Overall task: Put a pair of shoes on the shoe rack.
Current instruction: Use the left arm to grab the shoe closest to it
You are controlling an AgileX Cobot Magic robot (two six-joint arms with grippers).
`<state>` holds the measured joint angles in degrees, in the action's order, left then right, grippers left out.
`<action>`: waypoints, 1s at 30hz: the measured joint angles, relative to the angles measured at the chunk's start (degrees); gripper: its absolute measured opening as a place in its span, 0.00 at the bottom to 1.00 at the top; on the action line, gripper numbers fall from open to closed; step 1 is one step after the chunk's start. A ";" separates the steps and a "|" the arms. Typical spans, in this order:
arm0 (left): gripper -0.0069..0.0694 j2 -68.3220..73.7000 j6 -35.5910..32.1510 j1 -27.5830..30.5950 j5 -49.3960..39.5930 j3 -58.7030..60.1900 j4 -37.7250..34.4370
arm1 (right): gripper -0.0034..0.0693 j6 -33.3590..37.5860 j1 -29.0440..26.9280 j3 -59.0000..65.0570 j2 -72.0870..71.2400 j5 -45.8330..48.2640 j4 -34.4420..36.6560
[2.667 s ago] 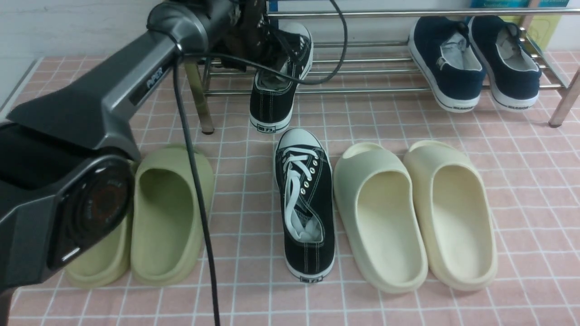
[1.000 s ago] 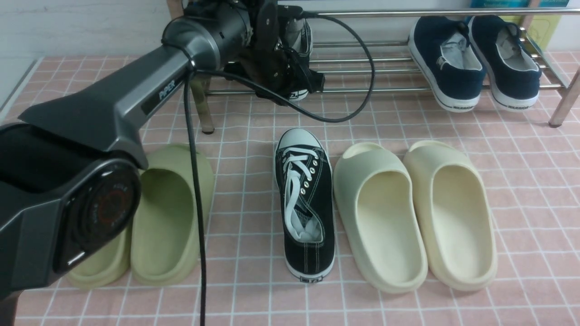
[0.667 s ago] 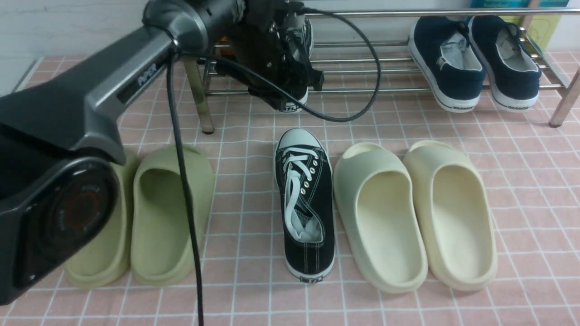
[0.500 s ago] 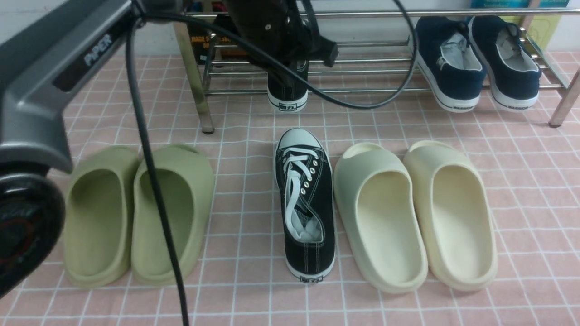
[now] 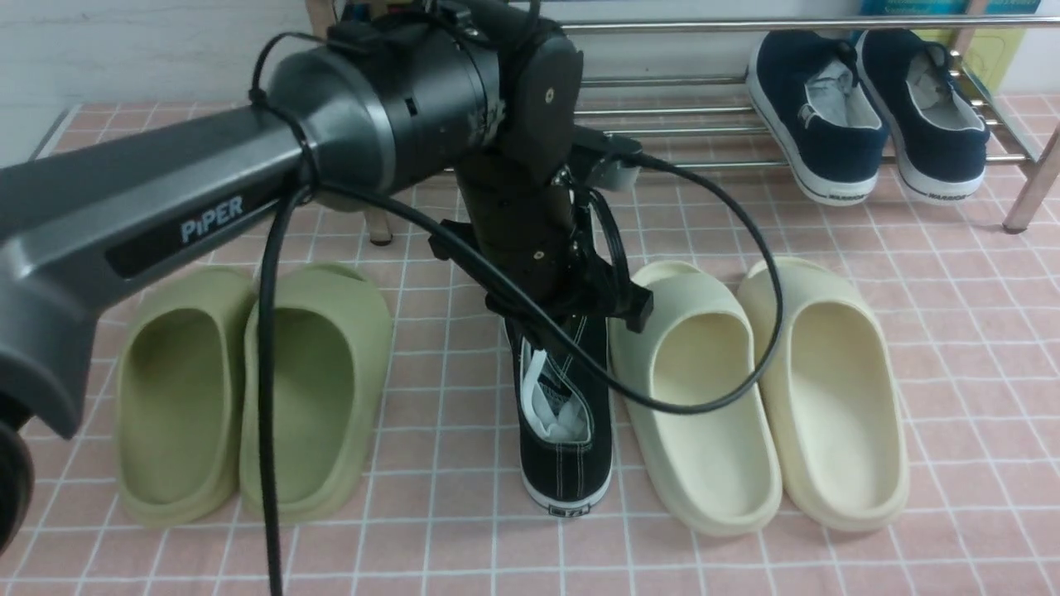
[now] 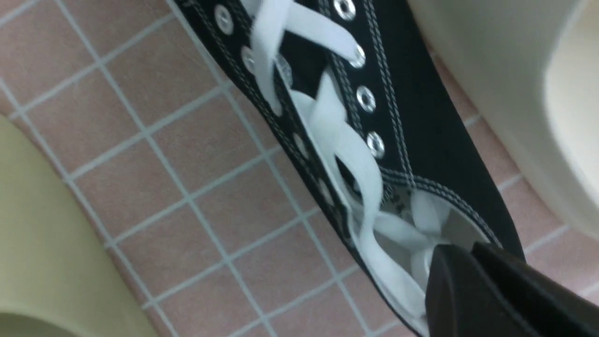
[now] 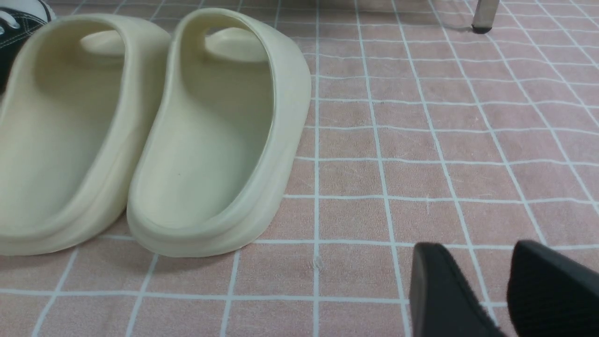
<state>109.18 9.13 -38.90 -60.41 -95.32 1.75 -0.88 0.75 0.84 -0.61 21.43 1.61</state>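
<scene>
One black canvas sneaker (image 5: 567,447) with white laces lies on the pink tiled floor, toe toward the shoe rack (image 5: 704,108). The left arm's wrist (image 5: 530,240) hangs over its front half and hides the fingertips in the front view. In the left wrist view the left gripper (image 6: 463,255) is shut and empty, its tips right over the sneaker's (image 6: 402,121) opening by the tongue. The second sneaker is hidden behind the left arm. The right gripper (image 7: 477,255) is open and empty, low over bare floor; the sneaker's toe (image 7: 18,23) shows far off.
Two navy slip-ons (image 5: 816,116) sit at the rack's right end. Two green slides (image 5: 315,389) lie left of the sneaker and two cream slides (image 5: 704,397) close on its right, also in the right wrist view (image 7: 210,140). A rack leg (image 5: 1027,190) stands at right.
The left arm carried the first sneaker onto the rack, let go of it there, then drew back and came down over the sneaker on the floor. That sneaker has not moved.
</scene>
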 joint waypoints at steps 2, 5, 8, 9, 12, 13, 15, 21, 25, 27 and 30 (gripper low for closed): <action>0.27 0.00 1.36 0.10 1.33 0.32 0.91 | 0.37 0.00 0.00 0.00 0.00 0.00 0.00; 0.45 0.06 2.00 0.10 2.19 0.32 1.05 | 0.37 0.00 0.00 0.00 0.00 0.00 0.00; 0.62 0.71 2.32 0.10 2.34 0.32 1.32 | 0.37 0.00 0.00 0.00 0.00 0.00 0.00; 0.70 1.22 2.57 0.10 2.38 0.32 1.58 | 0.37 0.00 0.00 0.00 0.00 0.00 0.00; 0.81 3.70 3.88 0.10 2.38 0.32 2.44 | 0.37 0.00 0.00 0.00 0.00 0.00 0.00; 0.82 3.91 3.95 0.10 2.38 0.32 2.63 | 0.37 0.00 0.00 0.00 0.00 0.00 0.00; 0.83 6.31 4.98 0.10 2.46 0.32 4.04 | 0.37 0.00 0.00 0.00 0.00 0.00 0.00; 0.48 8.69 8.97 0.04 3.26 0.32 8.53 | 0.37 0.00 0.00 0.00 0.00 0.00 0.00; 0.17 8.52 11.47 -0.01 4.03 0.12 11.68 | 0.37 0.00 0.00 0.00 0.00 0.00 0.00; 0.14 8.28 11.32 0.05 2.59 -1.81 12.74 | 0.37 0.00 0.00 0.00 0.00 0.00 0.00; 0.14 7.42 9.04 0.10 -2.36 -6.88 13.16 | 0.37 0.00 0.00 0.00 0.00 0.00 0.00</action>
<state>116.60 18.18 -38.80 -62.77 -102.19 14.91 -0.88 0.75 0.84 -0.61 21.43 1.61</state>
